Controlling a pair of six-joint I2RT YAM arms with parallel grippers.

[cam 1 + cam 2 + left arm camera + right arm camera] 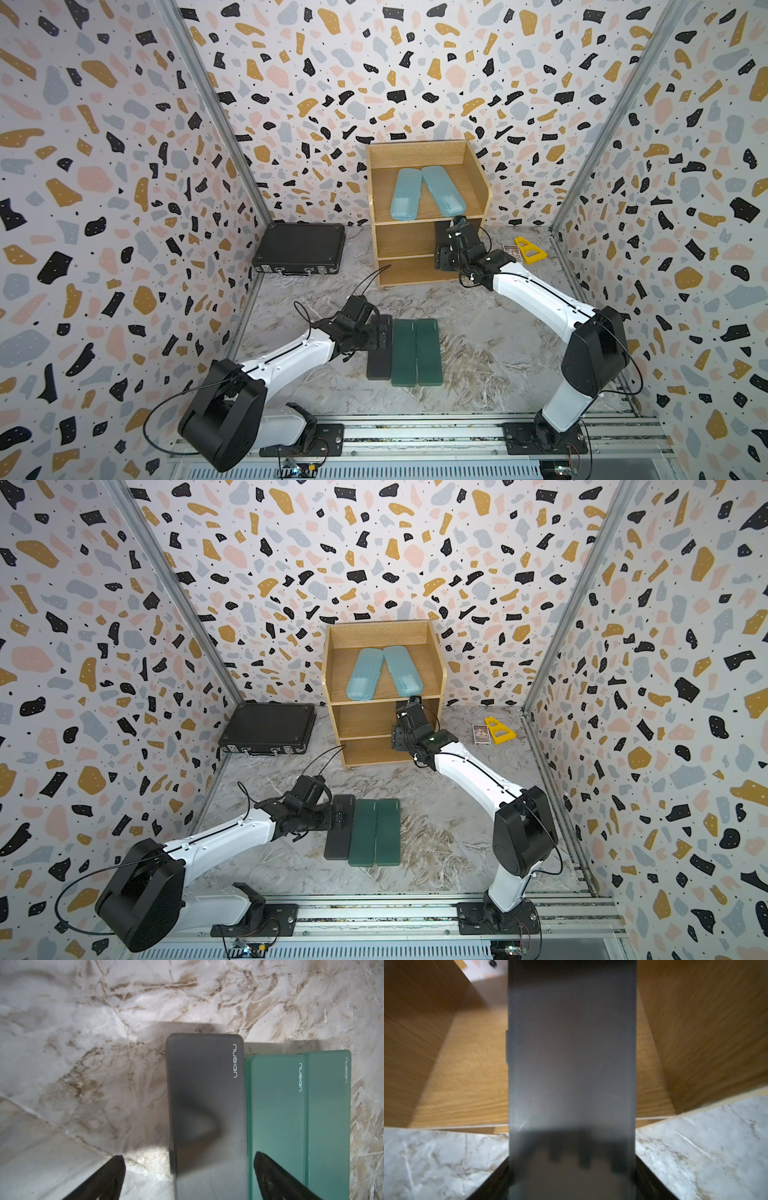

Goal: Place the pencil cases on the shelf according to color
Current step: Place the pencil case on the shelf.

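Right hand [572, 1186] clamps a black case [572, 1053]; left hand [190, 1167], spread wide, hovers over its twin [205, 1095].

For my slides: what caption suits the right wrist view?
Right gripper holds a black pencil case, its far end inside the wooden shelf.

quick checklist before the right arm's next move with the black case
1. right gripper shut on held case: ok
2. held case clear of shelf side walls: ok
3. which tier it is entering: middle
4. held case resting on the shelf: cannot tell
5. blue cases together on top tier: ok
6. left gripper open above second black case: ok
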